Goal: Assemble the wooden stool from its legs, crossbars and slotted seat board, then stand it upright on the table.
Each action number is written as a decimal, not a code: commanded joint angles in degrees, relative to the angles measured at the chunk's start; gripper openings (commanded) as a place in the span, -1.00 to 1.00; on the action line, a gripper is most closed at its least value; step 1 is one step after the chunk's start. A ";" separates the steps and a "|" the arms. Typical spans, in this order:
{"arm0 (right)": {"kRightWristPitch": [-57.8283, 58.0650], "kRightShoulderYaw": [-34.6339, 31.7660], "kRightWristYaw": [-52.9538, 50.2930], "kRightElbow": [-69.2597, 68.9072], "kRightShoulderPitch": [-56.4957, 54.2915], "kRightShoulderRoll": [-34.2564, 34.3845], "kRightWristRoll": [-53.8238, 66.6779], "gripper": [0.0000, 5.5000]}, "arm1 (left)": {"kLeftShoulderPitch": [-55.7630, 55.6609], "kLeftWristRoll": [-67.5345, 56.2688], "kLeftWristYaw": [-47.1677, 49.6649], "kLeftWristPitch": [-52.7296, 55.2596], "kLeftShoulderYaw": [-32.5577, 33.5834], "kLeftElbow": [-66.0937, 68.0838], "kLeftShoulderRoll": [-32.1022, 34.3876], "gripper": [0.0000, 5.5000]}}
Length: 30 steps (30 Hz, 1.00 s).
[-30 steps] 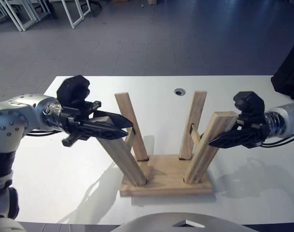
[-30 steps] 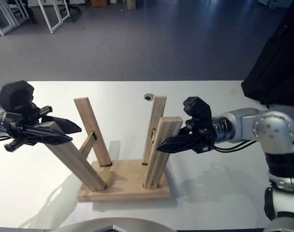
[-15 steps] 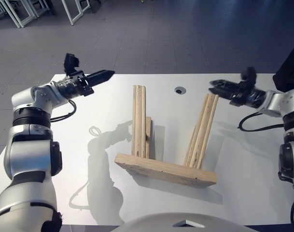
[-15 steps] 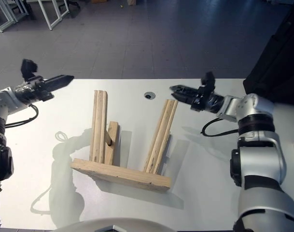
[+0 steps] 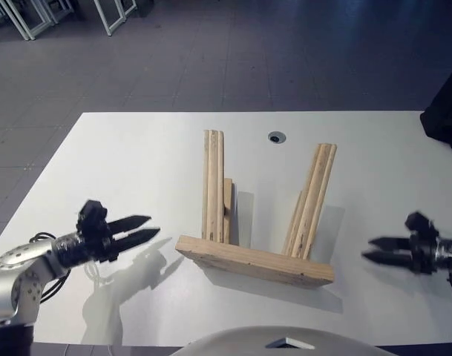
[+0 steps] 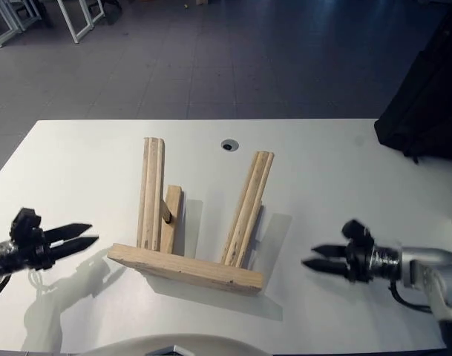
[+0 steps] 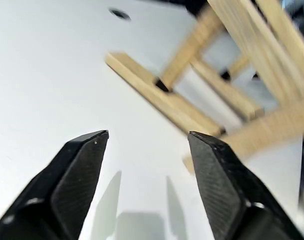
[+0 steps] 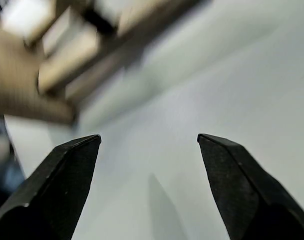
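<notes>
Left hand (image 5: 153,226) open and empty low over the white counter (image 5: 136,163), right hand (image 5: 367,249) likewise open, both apart from the wooden stool (image 5: 255,222) lying on its side between them, seat board (image 5: 255,261) nearest, legs (image 5: 213,185) pointing away, round hole (image 5: 275,138) beyond.

Under bright light the stool (image 5: 214,185) casts soft shadows rightward onto the table (image 5: 136,163).

No word, label, brand, number or sign can be read anywhere. The stool (image 5: 255,264) shows only bare wood grain, and the white table (image 5: 136,163) carries no print that can be made out.
</notes>
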 commanded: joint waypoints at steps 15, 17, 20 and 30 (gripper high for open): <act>2.80 16.33 -17.74 -33.07 -9.59 4.60 -4.35 0.59 | -6.85 20.76 6.24 -34.07 -20.29 -8.20 -1.93 0.27; 3.94 17.53 -19.25 -32.84 -11.39 6.37 -3.70 0.44 | -8.90 14.95 6.79 -28.43 -22.33 -12.63 -3.68 0.12; 5.13 17.94 -19.99 -31.97 -12.58 7.19 -2.47 0.22 | -8.31 11.91 6.21 -24.45 -22.56 -14.67 -2.77 -0.05; -1.70 19.23 -16.39 -21.02 -19.60 8.24 -3.58 -0.36 | -8.32 14.01 2.91 -20.94 -22.73 -12.39 4.20 -0.37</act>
